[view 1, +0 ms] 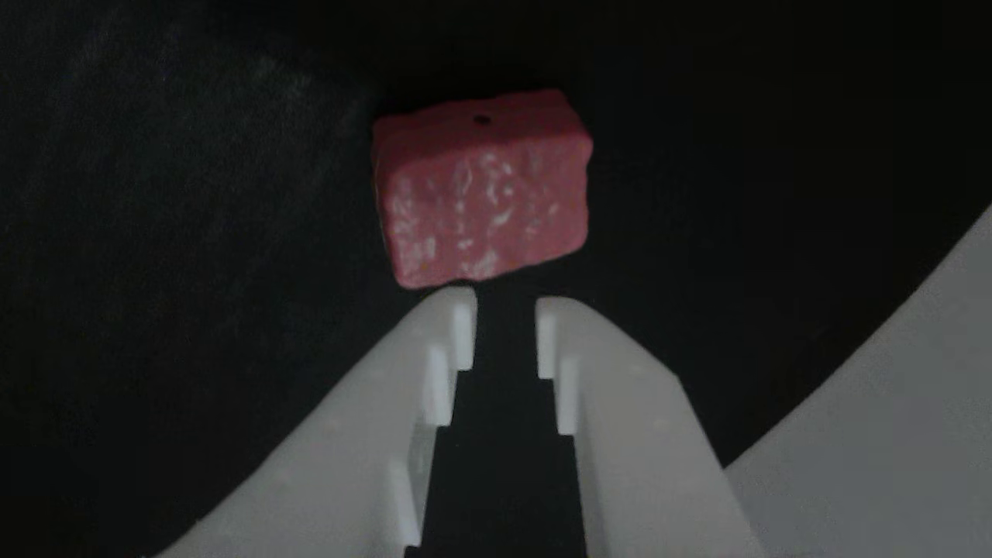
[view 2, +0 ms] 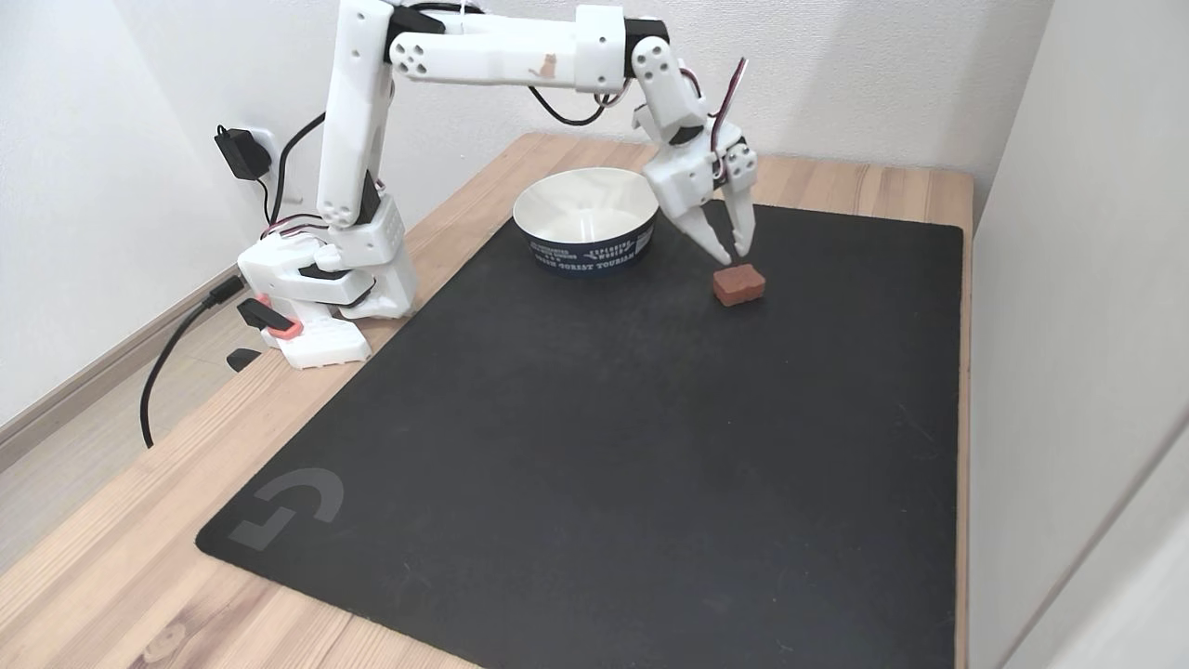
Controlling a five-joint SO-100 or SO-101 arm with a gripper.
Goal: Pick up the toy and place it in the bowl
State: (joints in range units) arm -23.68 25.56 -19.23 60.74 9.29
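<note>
Hovering just above red-pink block [view 2: 739, 284], apart from it: gripper [view 2: 730, 247], empty. Jaws standing slightly parted. Lying on black mat [view 2: 594, 446], right of bowl [view 2: 585, 237].

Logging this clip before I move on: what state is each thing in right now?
toy: lying on the black mat, not gripped, outside the bowl.
bowl: upright on the mat, nothing visible inside.
gripper: above the toy, jaws apart, holding nothing.
</note>
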